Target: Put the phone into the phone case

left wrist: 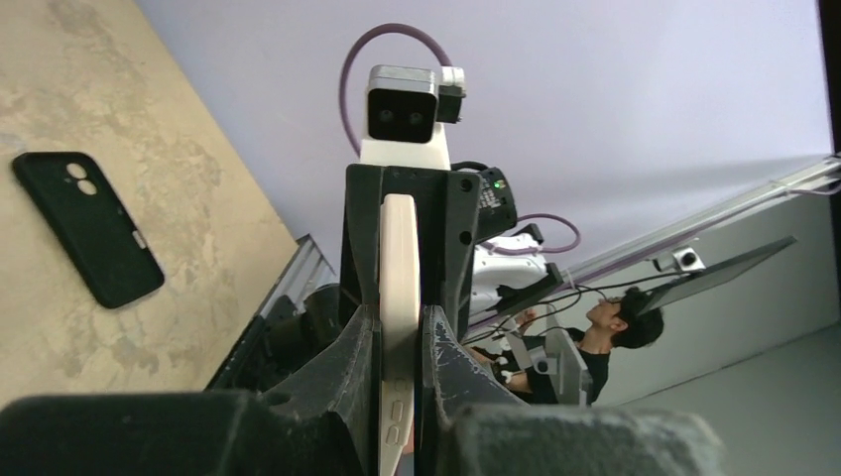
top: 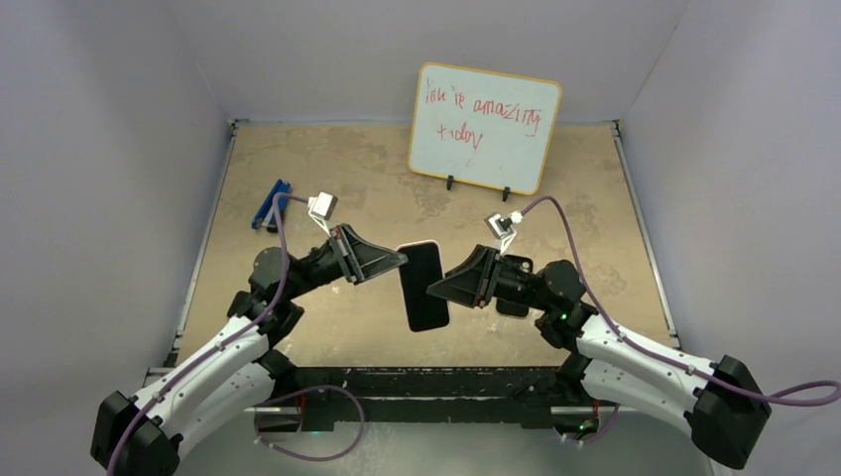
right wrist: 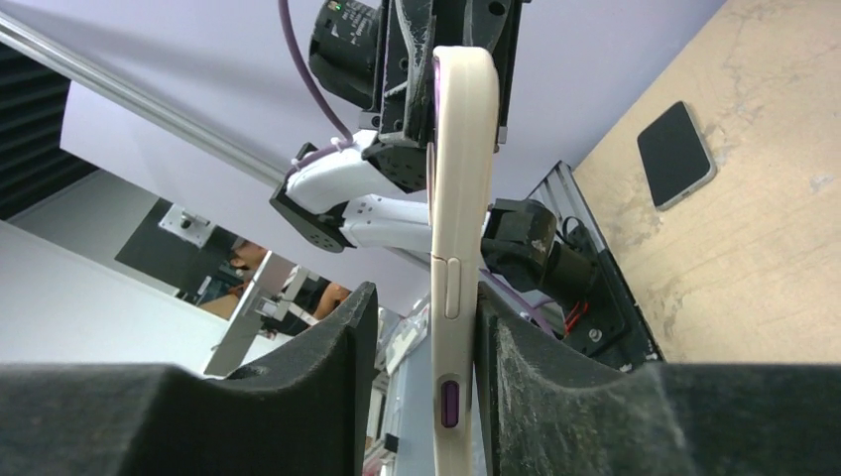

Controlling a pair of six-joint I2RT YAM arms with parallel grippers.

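Observation:
A phone with a dark screen, in a cream case (top: pixel 424 286) with a purple side button, hangs in the air between both arms above the table's middle. My left gripper (top: pixel 402 261) is shut on its upper left edge; both fingers press the cream edge (left wrist: pixel 399 258) in the left wrist view. My right gripper (top: pixel 433 290) stands around its right edge, open. In the right wrist view one finger (right wrist: pixel 516 367) touches the cream edge (right wrist: pixel 458 198) and the other finger (right wrist: pixel 337 357) stands apart from it.
A black phone case (left wrist: pixel 89 228) lies flat on the table under my right arm (top: pixel 513 307). A second dark-screened phone (right wrist: pixel 675 154) lies on the table. A whiteboard (top: pixel 484 127) stands at the back and a blue object (top: pixel 270 204) lies at the far left.

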